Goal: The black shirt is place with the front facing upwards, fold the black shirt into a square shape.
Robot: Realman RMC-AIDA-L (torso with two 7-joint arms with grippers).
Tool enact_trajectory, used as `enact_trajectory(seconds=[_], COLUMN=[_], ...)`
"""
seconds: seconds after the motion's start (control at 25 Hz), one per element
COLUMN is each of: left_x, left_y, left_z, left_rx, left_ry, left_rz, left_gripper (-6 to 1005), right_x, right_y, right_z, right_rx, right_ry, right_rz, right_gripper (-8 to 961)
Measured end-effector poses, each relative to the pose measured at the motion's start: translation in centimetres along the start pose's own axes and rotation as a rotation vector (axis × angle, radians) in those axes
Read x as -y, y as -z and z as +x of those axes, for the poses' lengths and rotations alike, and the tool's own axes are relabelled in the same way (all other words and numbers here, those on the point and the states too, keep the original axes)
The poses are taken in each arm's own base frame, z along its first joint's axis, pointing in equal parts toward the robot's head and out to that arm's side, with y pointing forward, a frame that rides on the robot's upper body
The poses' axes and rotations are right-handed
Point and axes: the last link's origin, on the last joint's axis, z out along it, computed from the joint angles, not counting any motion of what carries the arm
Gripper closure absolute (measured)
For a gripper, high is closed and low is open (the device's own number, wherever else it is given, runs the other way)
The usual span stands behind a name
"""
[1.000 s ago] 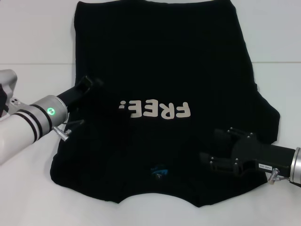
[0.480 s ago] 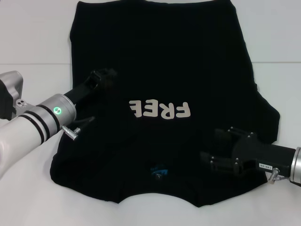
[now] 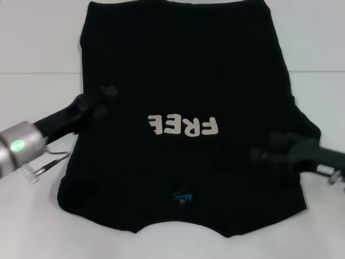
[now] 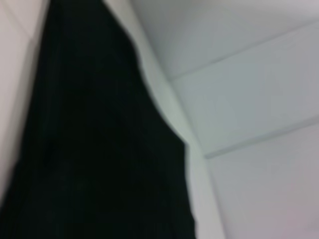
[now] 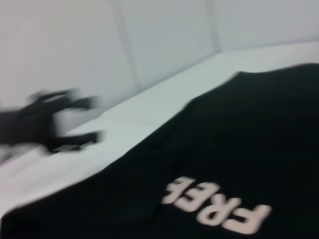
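Observation:
The black shirt (image 3: 183,70) lies flat on the white table, front up. Its white "FREE" lettering (image 3: 183,125) is at the middle and its blue neck label (image 3: 182,195) is near the front edge. The shirt's left side is folded inward and hides the end of the lettering. My left gripper (image 3: 105,97) hovers over that folded left edge, blurred by motion, its fingers apart and empty. The right wrist view shows it (image 5: 92,119) beyond the shirt (image 5: 249,149). My right gripper (image 3: 264,151) is over the shirt's right shoulder area, open and holding nothing. The left wrist view shows shirt cloth (image 4: 99,149) and the white table beside it.
The white table (image 3: 38,43) surrounds the shirt, with a seam line (image 3: 38,73) running across it. The shirt's right sleeve (image 3: 307,129) still sticks out toward the table's right side. A silver connector (image 3: 32,174) hangs under my left wrist.
The left gripper pushed inward over the shirt, covering the "!" with cloth, then drew back left. The right gripper pulled back to the right.

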Motion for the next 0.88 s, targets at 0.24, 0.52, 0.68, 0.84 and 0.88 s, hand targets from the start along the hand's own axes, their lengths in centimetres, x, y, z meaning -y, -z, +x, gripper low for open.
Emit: enact_trajectory(seconds=[0.24,0.52,0.68,0.84,0.88], left_x=[-1.0,-1.1,-1.3,-1.9,-1.9], left_y=[5.0,7.8,8.0,8.2,8.2], left_z=[-0.2,-0.8,-1.3,-1.7,-1.8], left_rx=[0.102,0.162,0.184,0.212,0.214], left_ry=[-0.323,-0.664,-0.728,-0.778,-0.781], left_rz=[-0.144,-0.192,-0.228,-0.282,-0.287], left_gripper=[208,86,92,92,92], right_x=[3.3,6.3,7.0,7.0,7.0], right_y=[2.9,4.4,4.7,4.1,3.9], right_z=[-3.3,-8.4,-10.7,-11.2,-11.1], right_rx=[-0.058,-0.275,-0.408,-0.489,-0.492], right_ry=[-0.295,-0.545,-0.554,-0.525,-0.524], right_rz=[0.088,0.273,0.416,0.478,0.482], right_gripper=[54,53,53,54,54])
